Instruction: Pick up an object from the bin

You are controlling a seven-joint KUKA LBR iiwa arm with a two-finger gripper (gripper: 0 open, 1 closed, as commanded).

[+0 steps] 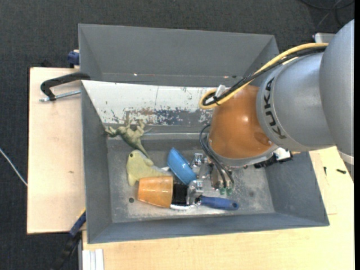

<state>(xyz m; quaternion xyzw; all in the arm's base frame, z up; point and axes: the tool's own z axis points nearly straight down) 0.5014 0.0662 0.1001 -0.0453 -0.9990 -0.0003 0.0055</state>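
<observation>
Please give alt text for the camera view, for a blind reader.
The gripper hangs low in the bin, beside a blue scoop and a blue-handled tool. An orange cup, a yellow lump and a green toy lie left of it.

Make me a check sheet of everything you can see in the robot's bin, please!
Surface: grey metal bin, its floor scuffed and speckled.
Job's things: nearest the gripper lie a light blue scoop, a blue-handled tool and a small black-and-white piece; none is seen held.
Clutter: orange cup on its side, pale yellow lump beside it, green toy figure by the back wall.
Grippers: gripper reaching into the bin, just right of the scoop.
Cables: yellow and black cables loop over the arm's orange cover.
Surroundings: dark floor behind the bin.
</observation>
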